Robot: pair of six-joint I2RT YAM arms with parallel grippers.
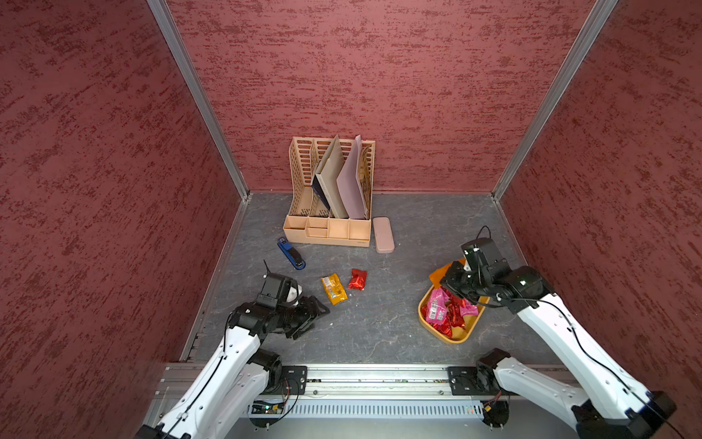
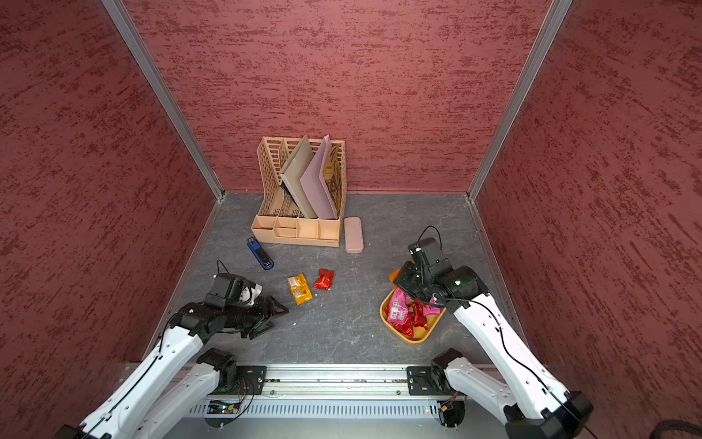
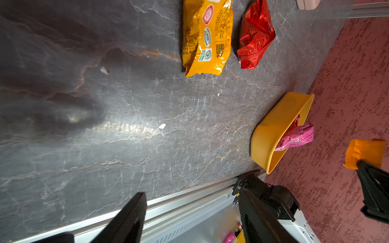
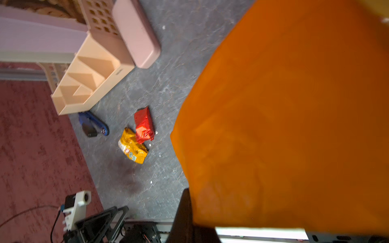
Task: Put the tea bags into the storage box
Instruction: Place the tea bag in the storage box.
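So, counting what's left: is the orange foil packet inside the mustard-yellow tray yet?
Out: the orange foil packet hangs pinched in the right end effector, clear of the mustard-yellow plastic tray.

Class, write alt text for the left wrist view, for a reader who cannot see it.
The open, empty left gripper hovers over a dark table. Beyond it lie a yellow packet and a red packet; the box holds a pink packet, and the right gripper pinches an orange packet.
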